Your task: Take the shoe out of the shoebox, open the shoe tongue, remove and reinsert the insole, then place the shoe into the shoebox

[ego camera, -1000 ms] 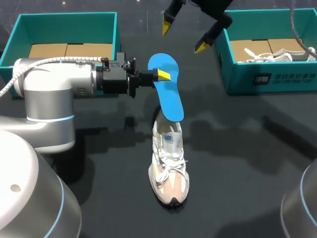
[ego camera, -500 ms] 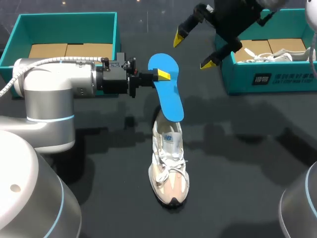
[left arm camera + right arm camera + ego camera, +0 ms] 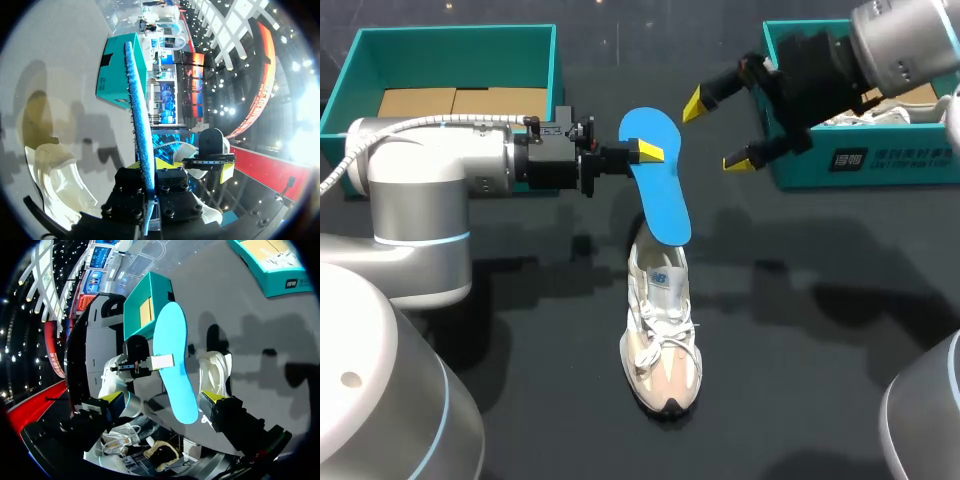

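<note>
Evidently the left tool (image 3: 645,151) is clenching one long edge of the flat bright-blue foam insole (image 3: 658,195). The insole is hanging just ahead of it, its lower end dipping toward the mouth of the white and beige lace-up sneaker (image 3: 660,340), which is standing on the black tabletop (image 3: 800,350) below. The right tool (image 3: 716,132) is moving and turning, released beside the insole's upper end. The insole is probably handling light, thin and bendy, so pinching an edge near the end being fed looks wiser, as a far grip is risking buckling.
</note>
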`<action>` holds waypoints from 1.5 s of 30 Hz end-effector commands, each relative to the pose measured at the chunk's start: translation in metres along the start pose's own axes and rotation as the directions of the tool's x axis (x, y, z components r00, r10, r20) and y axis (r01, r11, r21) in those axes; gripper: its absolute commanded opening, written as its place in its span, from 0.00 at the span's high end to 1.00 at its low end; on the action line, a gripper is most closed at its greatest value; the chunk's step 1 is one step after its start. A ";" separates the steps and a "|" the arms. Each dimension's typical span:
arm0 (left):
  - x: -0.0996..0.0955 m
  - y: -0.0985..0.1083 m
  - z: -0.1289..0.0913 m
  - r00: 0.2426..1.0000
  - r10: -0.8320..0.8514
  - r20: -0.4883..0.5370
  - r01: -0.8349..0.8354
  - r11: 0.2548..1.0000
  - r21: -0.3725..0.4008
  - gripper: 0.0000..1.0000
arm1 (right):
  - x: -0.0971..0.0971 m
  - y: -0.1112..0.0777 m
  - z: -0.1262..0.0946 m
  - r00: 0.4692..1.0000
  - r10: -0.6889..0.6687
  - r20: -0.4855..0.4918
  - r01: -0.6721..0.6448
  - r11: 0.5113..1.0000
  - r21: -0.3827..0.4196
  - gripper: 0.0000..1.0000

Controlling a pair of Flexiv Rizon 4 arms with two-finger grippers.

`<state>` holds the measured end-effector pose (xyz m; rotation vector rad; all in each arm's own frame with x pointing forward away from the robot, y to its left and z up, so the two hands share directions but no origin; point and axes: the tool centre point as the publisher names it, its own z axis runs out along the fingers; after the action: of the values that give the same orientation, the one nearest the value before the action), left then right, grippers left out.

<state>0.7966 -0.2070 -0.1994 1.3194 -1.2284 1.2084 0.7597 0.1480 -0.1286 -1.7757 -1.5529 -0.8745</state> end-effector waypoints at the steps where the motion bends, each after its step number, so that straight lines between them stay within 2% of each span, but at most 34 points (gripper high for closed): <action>1: 0.000 0.001 0.001 1.000 0.000 0.001 0.000 1.000 0.002 1.00 | -0.010 -0.006 0.006 0.959 -0.002 -0.284 -0.005 1.000 -0.023 0.00; 8: 0.000 0.001 0.001 1.000 0.000 0.001 0.000 1.000 0.002 1.00 | -0.015 -0.006 0.013 0.953 -0.004 -0.302 -0.005 1.000 -0.028 0.00; 16: 0.002 -0.005 -0.009 0.996 0.079 -0.045 -0.079 0.997 -0.004 1.00 | -0.021 -0.009 0.020 0.940 -0.006 -0.340 -0.006 0.999 -0.036 0.00; 22: 0.011 -0.016 -0.014 0.967 0.241 -0.089 -0.242 0.970 -0.008 1.00 | -0.022 -0.009 0.024 0.932 -0.017 -0.362 0.006 0.999 -0.033 0.00; 25: 0.017 -0.024 -0.018 0.925 0.358 -0.129 -0.361 0.933 0.004 1.00 | -0.024 -0.008 0.024 0.927 -0.025 -0.374 0.015 0.999 -0.029 0.00; 29: 0.026 -0.030 -0.021 0.831 0.535 -0.151 -0.536 0.843 0.042 1.00 | -0.026 -0.009 0.025 0.921 -0.030 -0.387 0.020 0.999 -0.030 0.00; 37: 0.046 -0.039 -0.022 0.554 0.810 -0.193 -0.809 0.579 0.103 1.00 | -0.027 -0.006 0.023 0.911 -0.039 -0.411 0.031 0.999 -0.026 0.00; 41: 0.055 -0.043 -0.020 0.366 0.911 -0.189 -0.916 0.389 0.102 1.00 | -0.027 -0.006 0.023 0.911 -0.039 -0.411 0.031 0.999 -0.026 0.00; 43: 0.060 -0.046 -0.020 0.206 0.964 -0.171 -0.965 0.229 0.130 1.00 | -0.027 -0.006 0.023 0.911 -0.039 -0.411 0.031 0.999 -0.026 0.00; 44: 0.060 -0.047 -0.021 0.170 0.973 -0.157 -0.970 0.193 0.149 1.00 | -0.027 -0.006 0.023 0.911 -0.039 -0.411 0.031 0.999 -0.026 0.00; 45: 0.060 -0.047 -0.021 0.170 0.973 -0.157 -0.970 0.193 0.149 1.00 | -0.027 -0.006 0.023 0.911 -0.039 -0.411 0.031 0.999 -0.026 0.00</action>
<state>0.8384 -0.1878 -0.1378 0.5404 -1.7632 1.9255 0.7525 0.1495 -0.1641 -1.4521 -1.3027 -1.1976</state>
